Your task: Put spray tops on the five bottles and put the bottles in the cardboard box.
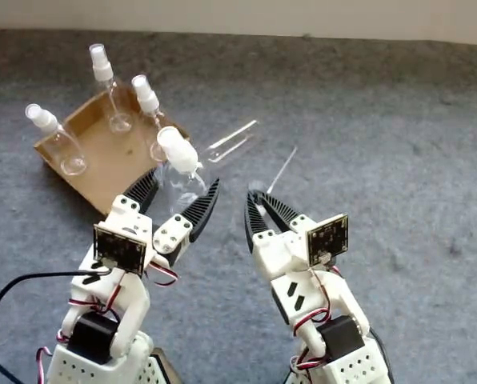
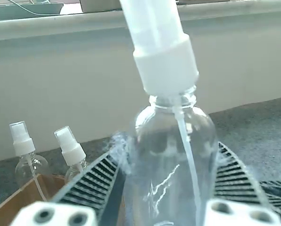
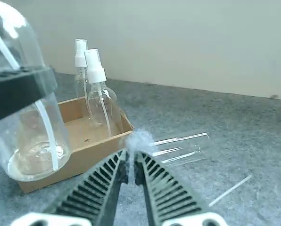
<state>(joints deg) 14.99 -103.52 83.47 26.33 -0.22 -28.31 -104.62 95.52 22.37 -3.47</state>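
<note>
Left claw (image 1: 182,182) grips capped bottle (image 1: 178,152), tilted; cardboard box (image 1: 102,160) just fwd-left. Right claw (image 1: 258,194) nearly closed, empty.

The cardboard box (image 1: 94,164) sits at the far left of the desk (image 1: 398,144). In it stand a left bottle (image 1: 62,144), a back bottle (image 1: 110,96) and a right bottle (image 1: 148,104). A 4th bottle (image 1: 178,152) leans between the fingers of the left tool (image 1: 184,180), at the box's near right corner. Right of the box lies a 5th bottle (image 1: 230,142), with a thin tube (image 1: 282,168) farther right. The right tool (image 1: 259,194) sits just before the tube's near end.
</note>
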